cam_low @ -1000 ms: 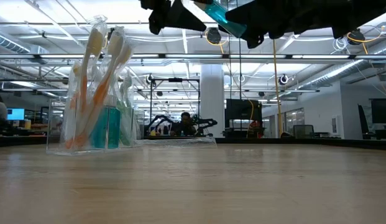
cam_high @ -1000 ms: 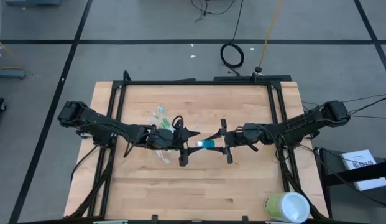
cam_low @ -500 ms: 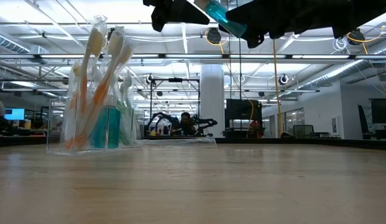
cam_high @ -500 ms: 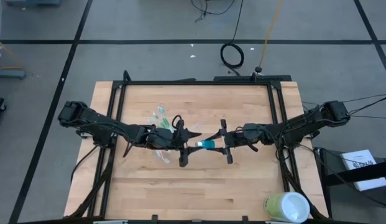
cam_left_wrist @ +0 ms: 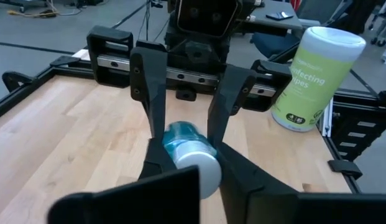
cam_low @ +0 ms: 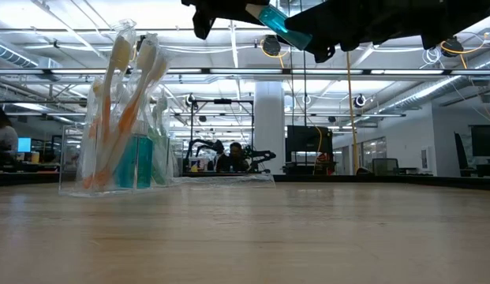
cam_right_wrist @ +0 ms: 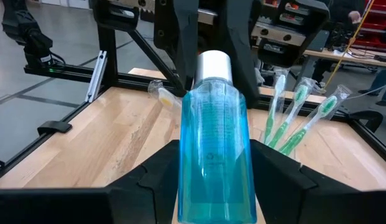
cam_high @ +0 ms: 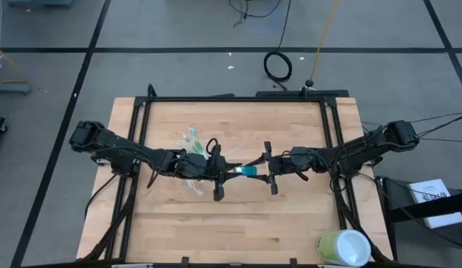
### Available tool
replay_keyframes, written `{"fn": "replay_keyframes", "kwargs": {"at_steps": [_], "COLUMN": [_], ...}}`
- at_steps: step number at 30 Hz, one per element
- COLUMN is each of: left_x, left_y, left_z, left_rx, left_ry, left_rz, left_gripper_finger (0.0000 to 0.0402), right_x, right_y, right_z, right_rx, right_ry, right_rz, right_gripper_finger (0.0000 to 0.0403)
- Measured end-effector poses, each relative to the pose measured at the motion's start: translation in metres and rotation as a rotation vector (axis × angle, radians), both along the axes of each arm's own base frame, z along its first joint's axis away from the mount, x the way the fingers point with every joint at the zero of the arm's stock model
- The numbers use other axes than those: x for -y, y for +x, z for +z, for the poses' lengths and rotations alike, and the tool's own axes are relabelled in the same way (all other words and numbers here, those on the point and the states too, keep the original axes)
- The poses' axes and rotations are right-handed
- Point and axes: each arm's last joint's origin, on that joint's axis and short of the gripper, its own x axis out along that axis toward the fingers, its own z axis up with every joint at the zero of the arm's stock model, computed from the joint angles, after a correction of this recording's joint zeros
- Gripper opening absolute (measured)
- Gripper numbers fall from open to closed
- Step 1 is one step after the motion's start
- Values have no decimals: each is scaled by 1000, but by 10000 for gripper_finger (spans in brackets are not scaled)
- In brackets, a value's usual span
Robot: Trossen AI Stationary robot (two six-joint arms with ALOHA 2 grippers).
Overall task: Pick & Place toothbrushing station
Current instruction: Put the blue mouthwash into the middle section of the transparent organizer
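High view, blue tube (cam_high: 248,172) between both arms' jaws, above table (cam_high: 238,223)

Left end effector (cam_high: 225,173) apparently closed, right end effector (cam_high: 268,170) gripping, facing mid-air

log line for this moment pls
phase: handover | blue tube midair | right gripper: holds body | left gripper: shut on cap | cup: on table

You've got the high view straight down over the whole counter (cam_high: 290,223), the low view level across it into the room, and both wrist views close, facing each other over one blue tube (cam_right_wrist: 214,137).
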Motion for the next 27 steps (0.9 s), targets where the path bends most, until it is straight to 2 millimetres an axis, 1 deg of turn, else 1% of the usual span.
{"fn": "replay_keyframes", "kwargs": {"at_steps": [1,8,12,15,20,27], "left_x": [0,0,2,5,5,-2], "left_y": [0,0,-4,-11,-20,-47], "left_z": [0,0,5,12,20,34], "left_rx": [0,3,16,17,15,-53], "left_ry": [0,6,40,62,75,80], "left_rz": [-1,-6,-3,2,19,115], "left_gripper_finger": [10,4,2,1,0,0], "right_x": [0,0,0,1,3,5], "right_y": [0,0,-2,-7,-19,-33], "right_z": [0,0,0,3,13,22], "right_rx": [-1,0,-26,-48,-64,-90], "right_ry": [1,0,-4,-8,-8,43], "right_rz": [-1,6,10,12,13,7], "right_gripper_finger": [167,183,190,191,188,191]}}
